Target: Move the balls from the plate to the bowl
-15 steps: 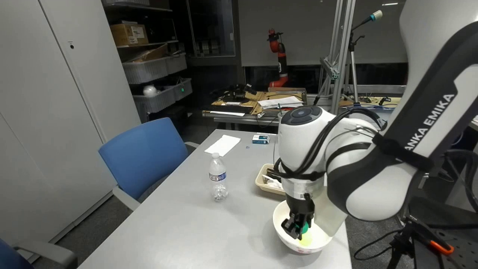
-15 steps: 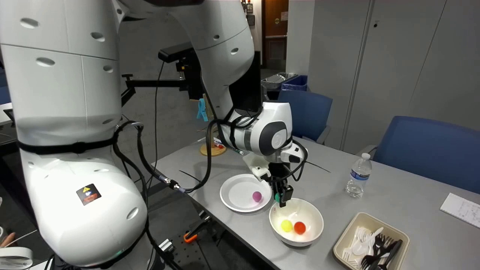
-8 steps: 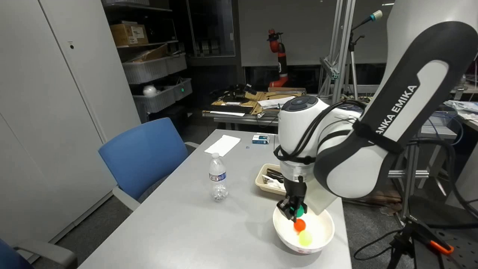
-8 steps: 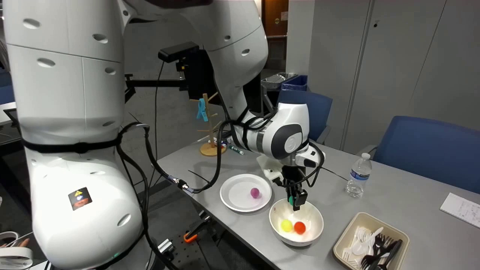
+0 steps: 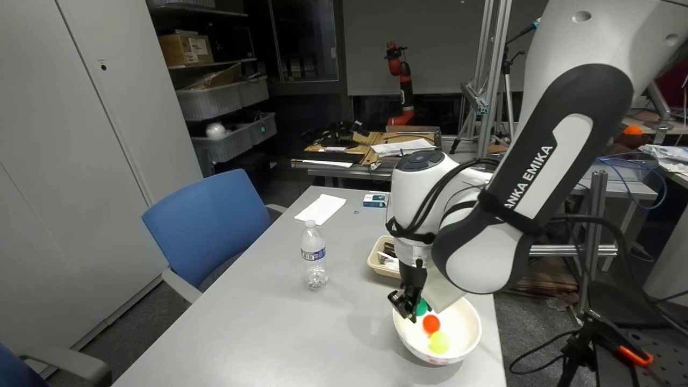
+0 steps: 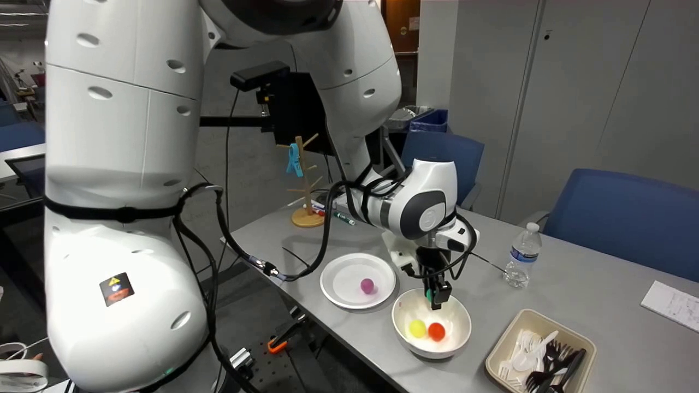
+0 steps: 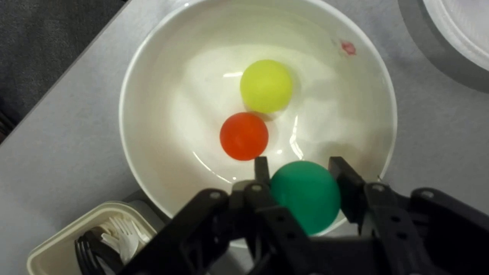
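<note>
My gripper [image 7: 301,172] is shut on the green ball [image 7: 305,202], with a fingertip on either side of it. Gripper and ball are above the white bowl [image 7: 160,95], near the rim on the side away from the yellow ball [image 7: 266,86]. Down in the bowl the yellow ball rests close beside the orange ball [image 7: 243,136]. An exterior view shows the white plate [image 6: 339,278] next to the bowl, carrying a pinkish-purple ball [image 6: 367,285]. In both exterior views the fingers partly cover the green ball.
A beige tray [image 6: 501,345] of plastic cutlery stands on the table near the bowl. A clear water bottle [image 6: 522,256] is upright farther off. Beyond the plate are a wooden stand [image 6: 306,218] and some markers. The table edge runs close to bowl and plate.
The gripper has carried the green ball away from the plate's side and across the bowl, keeping its hold. On the plate, the purple ball has shifted slightly away from the bowl.
</note>
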{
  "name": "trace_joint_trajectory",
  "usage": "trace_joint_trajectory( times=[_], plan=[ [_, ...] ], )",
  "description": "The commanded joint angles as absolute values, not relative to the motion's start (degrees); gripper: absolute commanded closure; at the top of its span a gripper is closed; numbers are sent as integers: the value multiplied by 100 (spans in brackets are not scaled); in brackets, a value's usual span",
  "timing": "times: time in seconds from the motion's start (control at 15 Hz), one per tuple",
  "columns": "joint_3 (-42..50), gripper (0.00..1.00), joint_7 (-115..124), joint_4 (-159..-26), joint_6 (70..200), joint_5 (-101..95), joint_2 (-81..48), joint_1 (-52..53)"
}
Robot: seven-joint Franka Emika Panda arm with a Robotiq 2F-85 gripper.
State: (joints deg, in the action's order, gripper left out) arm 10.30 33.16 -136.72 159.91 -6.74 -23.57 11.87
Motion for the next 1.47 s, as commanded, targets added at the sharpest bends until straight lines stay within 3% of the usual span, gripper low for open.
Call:
trace_joint_trajectory(
  times=[0.0, 0.13, 0.27, 0.4, 0.67, 1.4],
  plan=[
    [1033, 82, 3365, -13520, 16079, -479, -2542, 1224],
    [1012, 82, 3324, -13488, 16032, -425, -2572, 1211],
    [956, 31, 3265, -13480, 15992, -327, -2583, 1169],
    [939, 26, 3253, -13474, 15974, -272, -2589, 1165],
    [915, 0, 3231, -13459, 15969, -208, -2608, 1162],
    [983, 0, 3296, -13448, 15942, -261, -2627, 1222]
  ],
)
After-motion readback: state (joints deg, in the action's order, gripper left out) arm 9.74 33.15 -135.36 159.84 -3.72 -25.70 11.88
